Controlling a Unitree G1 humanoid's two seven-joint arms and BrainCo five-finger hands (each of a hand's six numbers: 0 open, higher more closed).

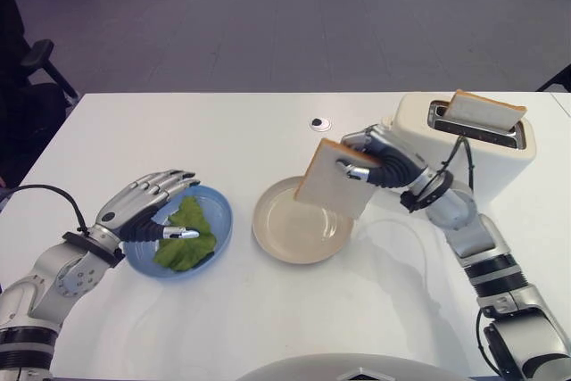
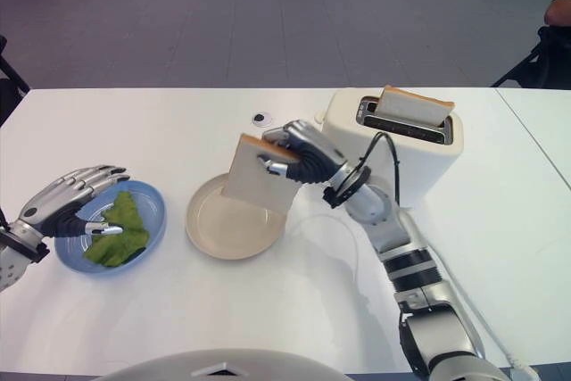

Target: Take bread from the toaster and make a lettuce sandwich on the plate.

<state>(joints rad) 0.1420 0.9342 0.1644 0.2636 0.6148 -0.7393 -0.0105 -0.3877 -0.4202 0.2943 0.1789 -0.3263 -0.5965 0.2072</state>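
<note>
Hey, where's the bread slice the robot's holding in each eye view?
Left eye view: held bread slice just right of centre, over the plate's upper right rim.
Right eye view: held bread slice left of centre, over the plate's upper right rim.
Shared landmark: the white toaster, right of the slice in both.

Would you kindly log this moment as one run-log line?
right hand: holds bread slice over plate | left hand: open over lettuce in blue bowl | toaster: second slice in slot

Both eyes of the head camera look forward and down from close above the white worktop (image 1: pixel 268 310), sharing nearly the whole scene from slightly offset positions, floor beyond.
</note>
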